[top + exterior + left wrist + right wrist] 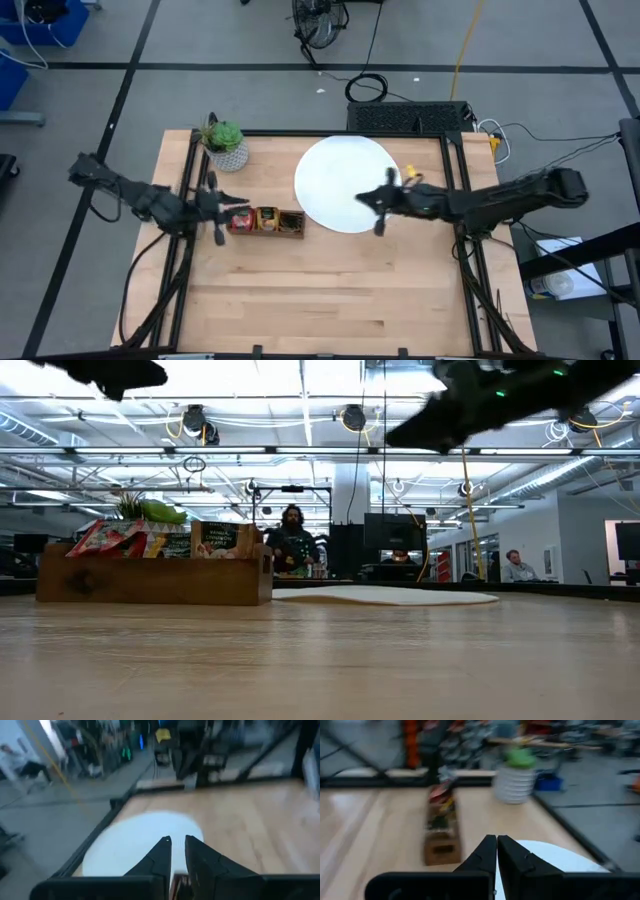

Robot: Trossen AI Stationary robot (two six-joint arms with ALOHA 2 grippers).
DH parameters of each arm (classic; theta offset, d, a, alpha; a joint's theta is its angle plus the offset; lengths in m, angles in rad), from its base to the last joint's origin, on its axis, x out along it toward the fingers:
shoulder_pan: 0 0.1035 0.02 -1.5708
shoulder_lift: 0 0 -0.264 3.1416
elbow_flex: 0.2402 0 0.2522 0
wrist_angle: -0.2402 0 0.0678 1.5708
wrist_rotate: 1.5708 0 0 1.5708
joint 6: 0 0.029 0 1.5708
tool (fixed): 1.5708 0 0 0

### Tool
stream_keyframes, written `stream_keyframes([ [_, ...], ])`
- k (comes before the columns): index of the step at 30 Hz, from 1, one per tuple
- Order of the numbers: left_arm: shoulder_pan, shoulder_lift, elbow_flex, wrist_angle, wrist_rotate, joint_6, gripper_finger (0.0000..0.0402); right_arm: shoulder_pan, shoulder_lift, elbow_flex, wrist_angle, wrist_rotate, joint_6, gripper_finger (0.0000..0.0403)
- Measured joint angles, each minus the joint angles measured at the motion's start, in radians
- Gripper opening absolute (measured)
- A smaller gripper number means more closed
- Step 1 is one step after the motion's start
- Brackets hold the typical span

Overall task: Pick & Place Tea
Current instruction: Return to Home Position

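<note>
You have one tray with three compartments, each holding tea: red, yellow and dark lots, too small to count singly. One white disc and one plant sit near the tray. Left gripper hovers at the tray's red end, just beside the tea, with a narrow gap. Right gripper, past the tray's dark end and well apart from the tea, has its fingers together.

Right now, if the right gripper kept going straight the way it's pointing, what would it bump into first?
Probably the wooden tray, at its end nearest the right gripper. The gripper hangs high above the table, though, so it might sail over it.
</note>
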Motion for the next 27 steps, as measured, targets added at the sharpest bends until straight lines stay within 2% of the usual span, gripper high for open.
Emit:
stream_keyframes([
  [3, 0.076, -0.178, -0.118, 0.086, 0.097, 0.032, 0.0062, -0.002, -0.145, -0.129, 0.064, 0.077, 0.035, 0.0006],
  [6, 0.147, -0.336, -0.193, 0.089, 0.175, 0.018, 0.0063, -0.002, -0.273, -0.209, 0.074, 0.090, 0.060, 0.0006],
  [9, 0.195, -0.479, -0.236, 0.041, 0.263, 0.007, 0.0063, 0.002, -0.377, -0.279, 0.084, 0.090, 0.074, 0.0001],
  [12, 0.225, -0.598, -0.261, -0.016, 0.308, -0.012, 0.0063, 0.002, -0.471, -0.352, 0.120, 0.090, 0.083, 0.0002],
  [20, 0.267, -0.597, -0.284, -0.086, 0.359, -0.079, 0.0063, 0.001, -0.683, -0.528, 0.181, 0.092, 0.097, 0.0001],
  [22, 0.269, -0.604, -0.283, -0.075, 0.390, -0.084, 0.0063, 0.001, -0.722, -0.559, 0.171, 0.089, 0.073, 0.0001],
  [27, 0.269, -0.603, -0.282, -0.081, 0.379, -0.090, 0.0063, 0.001, -0.802, -0.600, 0.116, 0.051, 0.049, 0.0001],
])
